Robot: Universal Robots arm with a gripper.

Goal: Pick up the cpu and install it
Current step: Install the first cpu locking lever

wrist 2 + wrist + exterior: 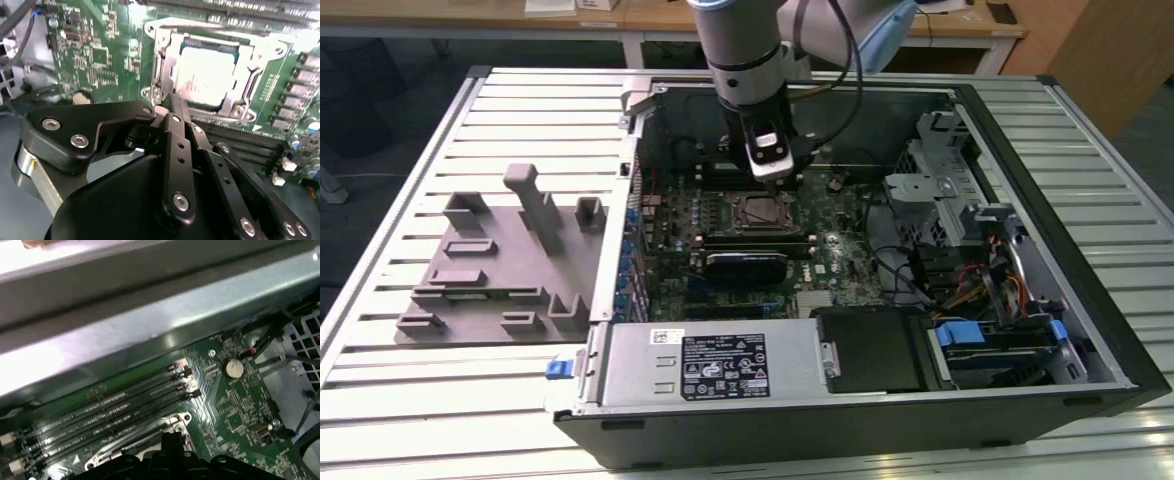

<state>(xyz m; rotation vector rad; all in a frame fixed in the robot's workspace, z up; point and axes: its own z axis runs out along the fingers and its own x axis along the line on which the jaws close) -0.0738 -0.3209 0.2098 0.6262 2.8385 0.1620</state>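
The cpu [202,75], a flat square chip with a silvery top plate, lies inside the metal-framed socket [160,65] on the green motherboard. In the exterior view the cpu [759,211] is in the middle of the open computer case. My gripper [774,172] hangs just above and behind the socket, inside the case. In the second wrist view my gripper's [164,107] black fingers meet at their tips beside the socket's edge, shut, with nothing between them. The first wrist view has the socket's metal frame [132,446] under the black gripper body.
A grey fixture tray [494,265] stands on the slatted table at the exterior view's left. Case walls, a power supply [707,365] and a drive cage [974,230] surround the board. Memory slots [110,410] and a coin battery [233,368] lie near the socket.
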